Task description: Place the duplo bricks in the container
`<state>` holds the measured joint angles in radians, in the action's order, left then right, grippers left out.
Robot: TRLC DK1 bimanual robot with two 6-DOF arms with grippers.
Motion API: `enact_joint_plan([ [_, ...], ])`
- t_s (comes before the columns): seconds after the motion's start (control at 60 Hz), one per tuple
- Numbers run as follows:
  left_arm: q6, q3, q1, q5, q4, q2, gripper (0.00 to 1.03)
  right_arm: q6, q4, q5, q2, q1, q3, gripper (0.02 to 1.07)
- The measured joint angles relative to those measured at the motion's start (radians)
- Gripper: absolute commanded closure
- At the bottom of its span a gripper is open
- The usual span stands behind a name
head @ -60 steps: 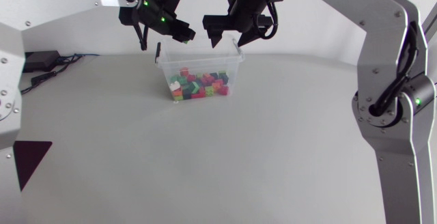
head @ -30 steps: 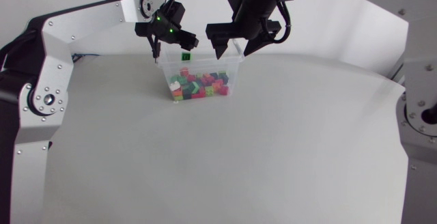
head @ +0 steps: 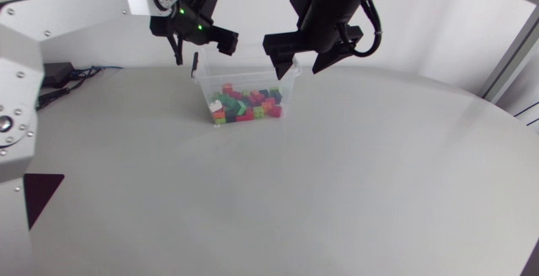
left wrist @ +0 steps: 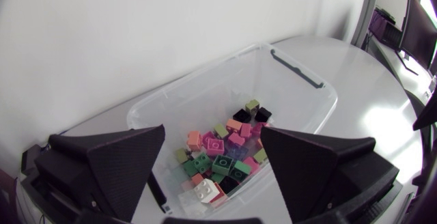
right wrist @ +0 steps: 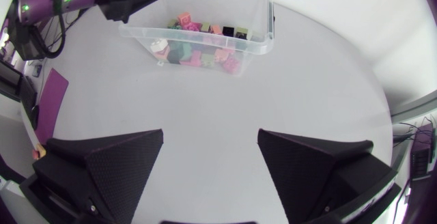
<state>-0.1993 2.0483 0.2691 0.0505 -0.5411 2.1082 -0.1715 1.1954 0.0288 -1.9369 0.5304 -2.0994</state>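
A clear plastic container stands at the back middle of the table, holding several duplo bricks in red, green, pink, black and white. My left gripper hangs open just above the container's left rim, with nothing between its fingers. In the left wrist view the open left gripper looks down at a slant on the container and its bricks. My right gripper is open and empty over bare table in front of the container. From the right wrist, the right gripper is over bare table, with the container ahead.
A black power adapter with cables lies at the table's back left. A dark triangular patch sits at the left edge. The table's front and right parts are bare grey surface.
My left gripper has opened above the container, and a green brick dropped from it into the box. The right gripper stayed open beside it.
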Motion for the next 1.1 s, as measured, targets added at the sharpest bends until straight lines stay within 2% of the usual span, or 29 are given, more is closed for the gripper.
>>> enact_joint_plan([
  [0.2,0.002,-0.212,0.000,-0.014,0.101,-0.212,0.04,0.002,-0.014,0.011,0.083,0.000,0.072,0.07],
  [0.35,0.004,-0.424,0.002,-0.059,0.185,-0.373,0.04,0.015,-0.021,0.034,0.149,-0.003,0.149,0.07],
  [0.533,0.006,-0.612,0.002,-0.110,0.253,-0.525,0.04,0.019,-0.056,0.067,0.223,-0.019,0.258,0.07],
  [0.817,0.008,-0.788,-0.012,-0.144,0.298,-0.700,0.04,0.023,-0.134,0.116,0.357,-0.045,0.412,0.07],
  [0.983,-0.004,-0.881,-0.023,-0.211,0.347,-0.805,0.04,0.027,-0.200,0.142,0.477,-0.083,0.518,0.07],
  [1.1,-0.011,-0.940,-0.020,-0.224,0.356,-0.865,0.04,0.042,-0.249,0.161,0.554,-0.106,0.608,0.07],
])
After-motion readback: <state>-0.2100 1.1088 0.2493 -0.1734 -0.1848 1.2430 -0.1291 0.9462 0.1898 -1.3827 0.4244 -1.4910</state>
